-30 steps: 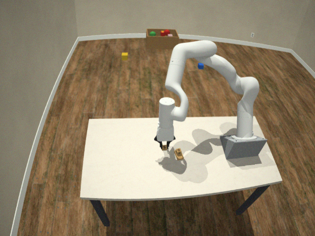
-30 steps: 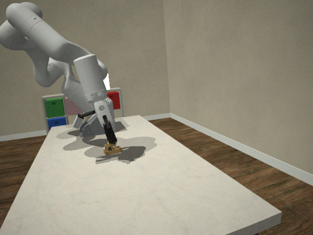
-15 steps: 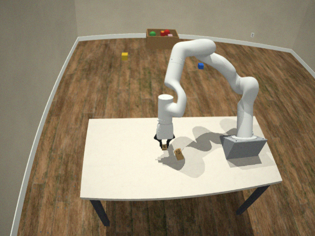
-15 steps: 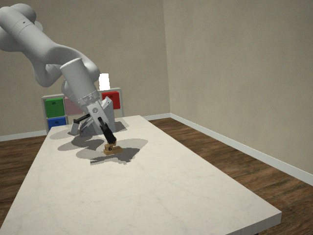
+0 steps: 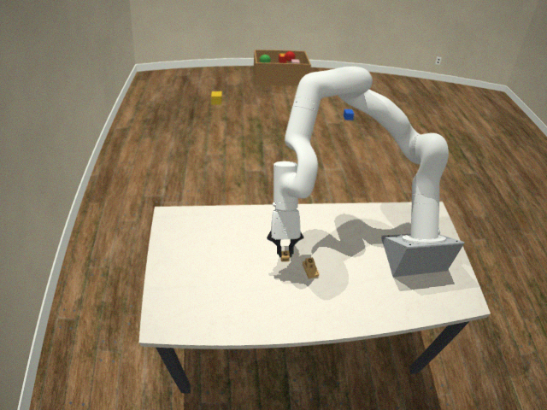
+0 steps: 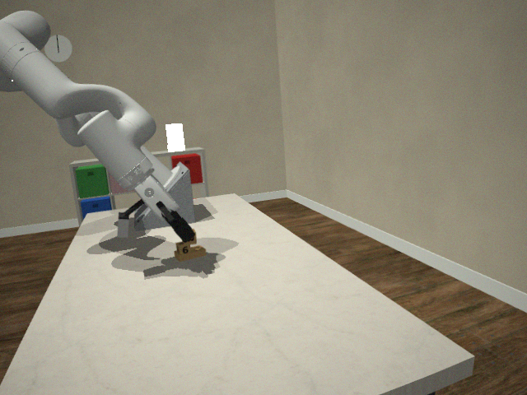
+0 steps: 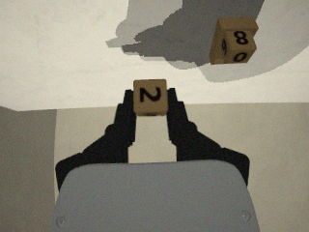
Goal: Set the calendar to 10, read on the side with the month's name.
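The jaws pinch a wooden cube (image 7: 151, 97) showing a 2 toward the wrist view, held just above the tabletop (image 5: 212, 282), while the tray (image 5: 310, 267) with the other cube (image 7: 235, 41), bearing 8 and 0, sits near on its right.

The cube (image 7: 151, 97) in the end effector (image 7: 151, 116) reads 2; the other cube (image 7: 234, 41) shows 8, 0.
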Robot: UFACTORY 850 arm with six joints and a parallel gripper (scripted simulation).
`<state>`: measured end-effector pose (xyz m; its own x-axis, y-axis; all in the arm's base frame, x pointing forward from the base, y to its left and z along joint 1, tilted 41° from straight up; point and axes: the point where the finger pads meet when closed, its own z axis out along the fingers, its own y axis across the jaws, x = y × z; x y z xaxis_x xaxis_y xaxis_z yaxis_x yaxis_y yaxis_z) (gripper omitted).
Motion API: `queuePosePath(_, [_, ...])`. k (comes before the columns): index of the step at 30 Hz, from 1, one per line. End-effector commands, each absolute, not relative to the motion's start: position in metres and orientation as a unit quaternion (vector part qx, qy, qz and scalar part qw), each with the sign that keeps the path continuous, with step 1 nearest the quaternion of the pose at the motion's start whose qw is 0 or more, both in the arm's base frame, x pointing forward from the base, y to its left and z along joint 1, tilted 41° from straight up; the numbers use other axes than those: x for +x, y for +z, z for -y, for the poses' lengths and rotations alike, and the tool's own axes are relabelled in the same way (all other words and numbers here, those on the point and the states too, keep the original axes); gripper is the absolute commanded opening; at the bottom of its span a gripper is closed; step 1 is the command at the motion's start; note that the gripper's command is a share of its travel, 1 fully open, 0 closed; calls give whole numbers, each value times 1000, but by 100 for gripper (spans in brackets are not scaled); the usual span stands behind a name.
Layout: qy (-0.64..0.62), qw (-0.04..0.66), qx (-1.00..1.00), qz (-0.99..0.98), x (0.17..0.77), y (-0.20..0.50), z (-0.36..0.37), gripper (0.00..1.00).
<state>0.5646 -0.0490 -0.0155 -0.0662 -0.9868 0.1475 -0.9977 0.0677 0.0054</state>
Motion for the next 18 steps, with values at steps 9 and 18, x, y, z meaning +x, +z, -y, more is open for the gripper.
queuePosePath(9, [30,40,684,728,567,-14,52,27])
queuePosePath(18, [30,40,684,728,567,-14,52,27])
